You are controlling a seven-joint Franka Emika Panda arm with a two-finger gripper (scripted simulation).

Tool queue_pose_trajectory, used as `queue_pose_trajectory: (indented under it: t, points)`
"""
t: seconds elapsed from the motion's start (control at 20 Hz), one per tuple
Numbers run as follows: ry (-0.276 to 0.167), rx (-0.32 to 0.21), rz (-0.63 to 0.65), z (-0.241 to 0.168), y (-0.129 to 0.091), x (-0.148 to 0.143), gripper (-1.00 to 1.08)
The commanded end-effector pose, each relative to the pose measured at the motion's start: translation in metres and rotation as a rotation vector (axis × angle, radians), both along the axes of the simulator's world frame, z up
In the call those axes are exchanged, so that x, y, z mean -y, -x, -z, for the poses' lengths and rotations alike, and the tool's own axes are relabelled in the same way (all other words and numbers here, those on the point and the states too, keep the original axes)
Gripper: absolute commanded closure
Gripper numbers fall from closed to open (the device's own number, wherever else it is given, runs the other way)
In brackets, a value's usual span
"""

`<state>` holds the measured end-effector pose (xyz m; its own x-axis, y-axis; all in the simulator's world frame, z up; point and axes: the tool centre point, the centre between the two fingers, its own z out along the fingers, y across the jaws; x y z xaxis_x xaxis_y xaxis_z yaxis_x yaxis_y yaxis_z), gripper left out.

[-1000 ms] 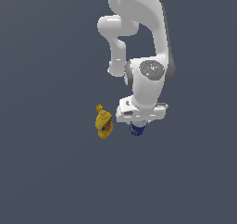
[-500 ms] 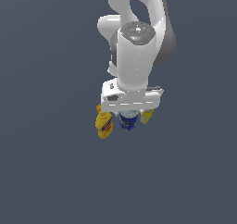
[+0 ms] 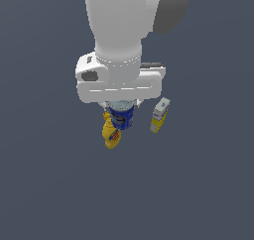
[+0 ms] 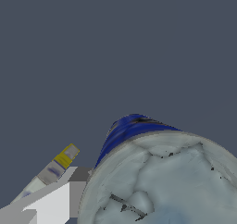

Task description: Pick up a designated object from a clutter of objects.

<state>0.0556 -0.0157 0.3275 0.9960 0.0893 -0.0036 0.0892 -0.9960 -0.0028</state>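
From my seat the claw sits under the big white wrist block, mostly hidden by it in the ext. view. The can is tucked right up under the block, upright, pale lid at top and blue body w/ white marks hanging below. I can't see the fingers in either view, so I can't tell how wide the claw stands or whether it's actually clamped on the can.

Wrist view: the can fills the near corner, silvery-white lid w/ dark cracks facing the cam, a strip of blue wall curving behind it. Very close to the lens. A white-grey piece of the arm's own hardware shows just beside it.

Bottle: yellow, red label, just beside the can on the ext. view's left and a bit lower, overlapping it in the picture. Can't tell if they touch.

Carton: yellow and white, tilted, on the ext. view's right of the can, clear gap between them. In the wrist view the carton shows as a small slanted strip, yellow end and pale end, apart from the can.

Backdrop is flat dark grey-blue everywhere; I can't make out the counter edge.
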Motion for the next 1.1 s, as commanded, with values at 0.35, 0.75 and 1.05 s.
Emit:
queue_pose_trajectory:
  t: [0.35, 0.75, 1.05]
  points:
    - [0.001, 0.004, 0.0, -0.082, -0.017, 0.043, 1.08]
    - [0.003, 0.004, 0.0, -0.118, -0.026, 0.062, 1.08]
    - [0.003, 0.004, 0.0, -0.13, -0.03, 0.069, 1.08]
